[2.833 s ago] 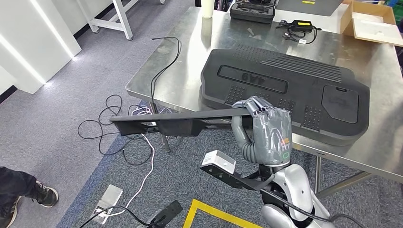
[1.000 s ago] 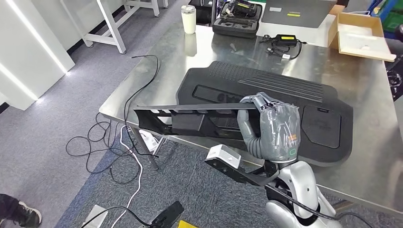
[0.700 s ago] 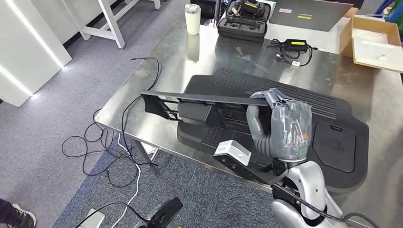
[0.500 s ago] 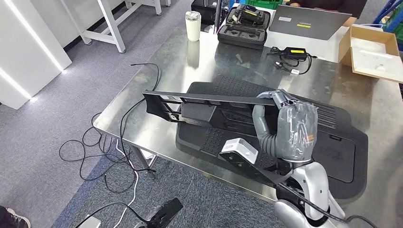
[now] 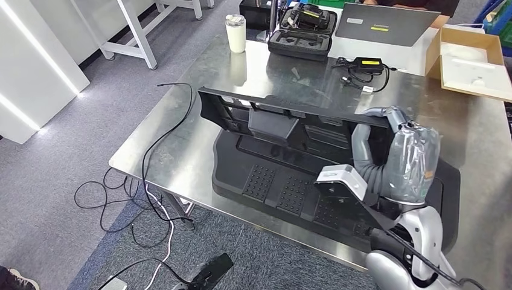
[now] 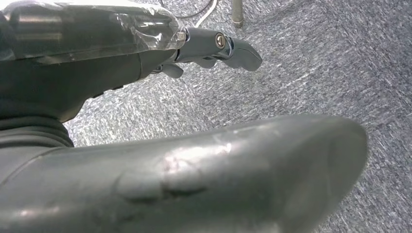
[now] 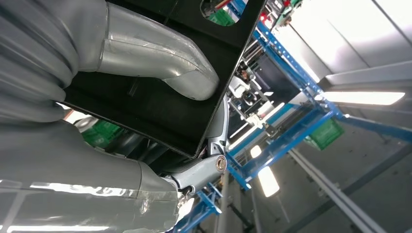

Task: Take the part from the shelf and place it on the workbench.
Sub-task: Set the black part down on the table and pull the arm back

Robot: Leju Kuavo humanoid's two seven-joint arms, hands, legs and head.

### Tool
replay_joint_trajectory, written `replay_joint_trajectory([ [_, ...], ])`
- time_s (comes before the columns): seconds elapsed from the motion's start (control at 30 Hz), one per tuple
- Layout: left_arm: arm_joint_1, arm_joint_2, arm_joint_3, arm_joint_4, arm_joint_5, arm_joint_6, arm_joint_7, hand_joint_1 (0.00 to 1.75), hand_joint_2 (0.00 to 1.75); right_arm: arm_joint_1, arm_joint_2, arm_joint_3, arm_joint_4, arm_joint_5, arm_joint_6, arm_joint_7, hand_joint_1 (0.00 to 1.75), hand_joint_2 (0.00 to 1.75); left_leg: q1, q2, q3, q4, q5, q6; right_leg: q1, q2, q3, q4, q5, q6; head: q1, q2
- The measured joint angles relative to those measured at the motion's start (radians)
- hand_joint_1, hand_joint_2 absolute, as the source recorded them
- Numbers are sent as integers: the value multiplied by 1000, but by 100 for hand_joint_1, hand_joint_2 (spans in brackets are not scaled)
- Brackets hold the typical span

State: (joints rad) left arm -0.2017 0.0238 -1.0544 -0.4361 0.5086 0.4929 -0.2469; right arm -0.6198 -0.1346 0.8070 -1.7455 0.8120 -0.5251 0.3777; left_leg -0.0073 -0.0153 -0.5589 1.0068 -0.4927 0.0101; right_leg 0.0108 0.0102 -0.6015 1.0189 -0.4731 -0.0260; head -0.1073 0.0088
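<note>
My right hand (image 5: 404, 157) grips one end of a long, flat black part (image 5: 272, 118), which sticks out to the left. The part hangs tilted above the steel workbench (image 5: 175, 151), over the far half of a large black moulded cover (image 5: 284, 181) lying there. In the right wrist view the grey thumb (image 7: 160, 63) presses on the black part (image 7: 160, 111), with darker fingers under its edge. My left hand (image 6: 145, 145) hangs over grey carpet with its fingers apart, holding nothing.
At the back of the bench stand a white cup (image 5: 235, 33), an open black case (image 5: 302, 36), a laptop (image 5: 386, 24), a charger (image 5: 365, 65) and a cardboard box (image 5: 471, 57). A black cable (image 5: 175, 96) runs off the bench's left edge to cables on the floor (image 5: 133, 199).
The view has shifted as I came closer to the bench. The part, earlier held out past the bench's near edge, now hangs over the bench and the black cover, still gripped by my right hand.
</note>
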Motion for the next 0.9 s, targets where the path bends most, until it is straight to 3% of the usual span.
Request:
replay_joint_trajectory([
  [0.47, -1, 0, 0, 0, -10, -7, 12, 0, 0, 22, -33, -41, -31, -5, -32, 18, 166, 175, 0, 0, 0, -1, -1, -3, -3, 0, 1, -1, -2, -2, 0, 0],
  [0.7, -1, 0, 0, 0, -28, -15, 23, 0, 0, 42, -69, -83, -40, 69, -55, 69, 165, 175, -1, 0, 0, -1, -2, -3, -4, 0, 1, -2, -2, -1, 0, 0],
  [0.9, -7, 0, 0, 0, -41, -31, 35, 0, 0, 55, -100, -107, -40, 98, -59, 63, 172, 175, -1, 0, 0, -1, -2, -3, -4, 0, 1, -2, -2, 0, 0, 0],
])
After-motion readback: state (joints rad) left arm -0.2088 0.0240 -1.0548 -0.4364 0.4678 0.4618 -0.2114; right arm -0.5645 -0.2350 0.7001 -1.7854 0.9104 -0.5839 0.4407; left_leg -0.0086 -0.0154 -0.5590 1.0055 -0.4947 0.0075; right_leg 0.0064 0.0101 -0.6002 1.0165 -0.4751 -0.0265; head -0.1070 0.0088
